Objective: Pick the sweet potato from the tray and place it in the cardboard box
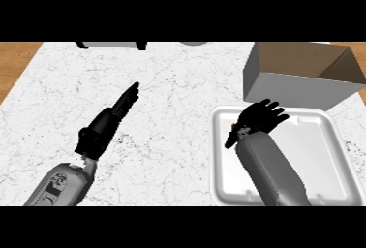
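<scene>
I only see an orange sliver of the sweet potato point(235, 127), near the white tray's point(314, 150) left edge; the cardboard box point(300, 89) stands open-topped just behind the tray

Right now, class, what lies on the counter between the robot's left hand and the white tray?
Nothing. In the head view, the stretch of counter between the left hand and the tray is bare white marble.
</scene>
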